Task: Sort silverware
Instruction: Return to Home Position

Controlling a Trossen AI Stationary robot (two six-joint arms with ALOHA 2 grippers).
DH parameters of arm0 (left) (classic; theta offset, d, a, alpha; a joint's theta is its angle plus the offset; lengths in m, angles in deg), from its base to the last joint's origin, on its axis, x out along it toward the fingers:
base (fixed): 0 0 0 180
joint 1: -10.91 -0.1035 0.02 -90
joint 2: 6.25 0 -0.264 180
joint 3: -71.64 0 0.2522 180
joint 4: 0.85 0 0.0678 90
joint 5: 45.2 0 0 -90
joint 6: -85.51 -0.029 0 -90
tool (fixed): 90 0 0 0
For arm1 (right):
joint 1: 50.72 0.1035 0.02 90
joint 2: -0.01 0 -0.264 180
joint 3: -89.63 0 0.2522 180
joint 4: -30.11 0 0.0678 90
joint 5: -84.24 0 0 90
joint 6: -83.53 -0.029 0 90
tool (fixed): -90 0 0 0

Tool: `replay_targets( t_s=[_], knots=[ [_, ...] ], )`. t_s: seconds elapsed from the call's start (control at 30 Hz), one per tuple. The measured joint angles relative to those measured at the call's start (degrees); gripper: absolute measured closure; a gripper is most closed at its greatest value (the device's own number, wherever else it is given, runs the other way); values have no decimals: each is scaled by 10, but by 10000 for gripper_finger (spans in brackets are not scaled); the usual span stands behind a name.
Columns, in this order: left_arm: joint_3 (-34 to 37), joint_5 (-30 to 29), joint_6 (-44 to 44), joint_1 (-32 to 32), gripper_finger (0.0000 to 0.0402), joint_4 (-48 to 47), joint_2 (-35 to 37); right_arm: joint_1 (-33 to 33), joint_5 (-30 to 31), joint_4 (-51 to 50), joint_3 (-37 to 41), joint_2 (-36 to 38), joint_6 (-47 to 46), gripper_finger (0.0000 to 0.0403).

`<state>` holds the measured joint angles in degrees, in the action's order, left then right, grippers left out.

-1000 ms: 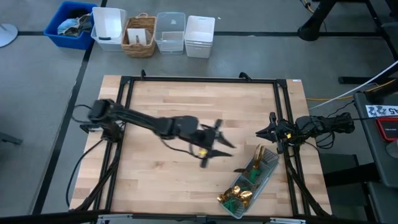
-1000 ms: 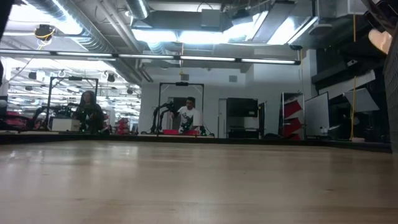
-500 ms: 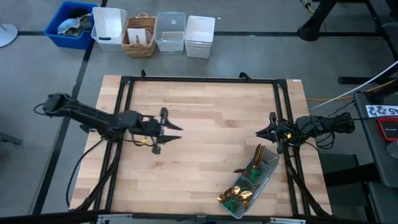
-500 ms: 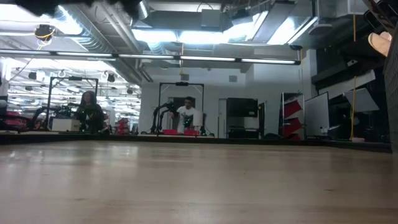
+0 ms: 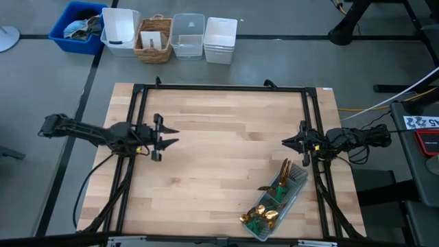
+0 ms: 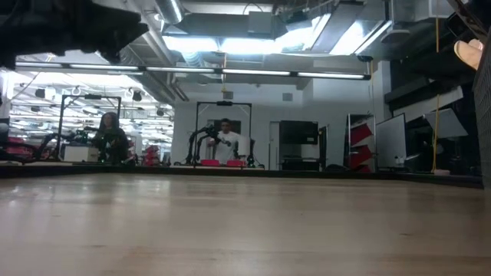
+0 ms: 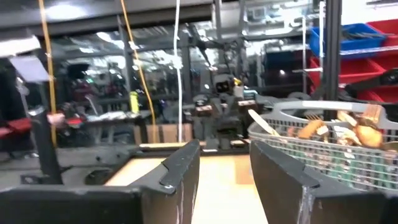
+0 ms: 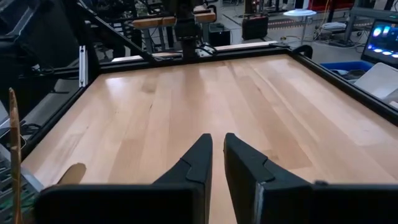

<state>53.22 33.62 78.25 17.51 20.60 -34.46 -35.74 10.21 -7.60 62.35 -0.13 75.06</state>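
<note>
The left gripper (image 5: 171,136) has its two dark fingers (image 7: 180,168) partly open with nothing between them. It hovers just inside the left edge of the pale wood-strip worktop (image 5: 226,113) and points toward the right edge. A second ago it hung over the middle, close to the basket; since then the arm has folded back leftward. The right gripper (image 5: 286,144) waits by the right edge, where it was before. Its fingers are drawn all but together, with a mere sliver of gap, and hold nothing. The silverware (image 5: 264,216), shiny gold heads on slim teal-green handles, lies heaped in the grey openwork rectangular basket (image 5: 296,184). The basket sits aslant, unmoved, at the right corner farthest from the row of storage bins (image 5: 187,36) on the floor. One gold piece pokes out over the basket's left rim. A white tag (image 5: 420,122) beyond the right edge bears dark characters too small to read.
</note>
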Motion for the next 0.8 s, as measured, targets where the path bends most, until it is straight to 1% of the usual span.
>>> replay_targets(
  t_s=[0.17, 0.33, 0.5, 0.7, 0.8],
  knots=[
    [41, 0, -12, -18, 267, -9, 86, 0, 0, -2, 0, 0, -23, 359],
    [41, -16, -15, -34, 267, -102, 153, 0, 0, -1, 0, 0, -31, 359],
    [41, -39, -2, -50, 267, -168, 209, 0, -1, 18, 0, 0, -31, 359],
    [41, -41, -13, -65, 267, -205, 276, 0, 0, 55, 0, 0, -8, 359],
    [41, -43, -26, -72, 267, -205, 280, 0, -1, 62, 0, 0, -5, 359]
  ],
)
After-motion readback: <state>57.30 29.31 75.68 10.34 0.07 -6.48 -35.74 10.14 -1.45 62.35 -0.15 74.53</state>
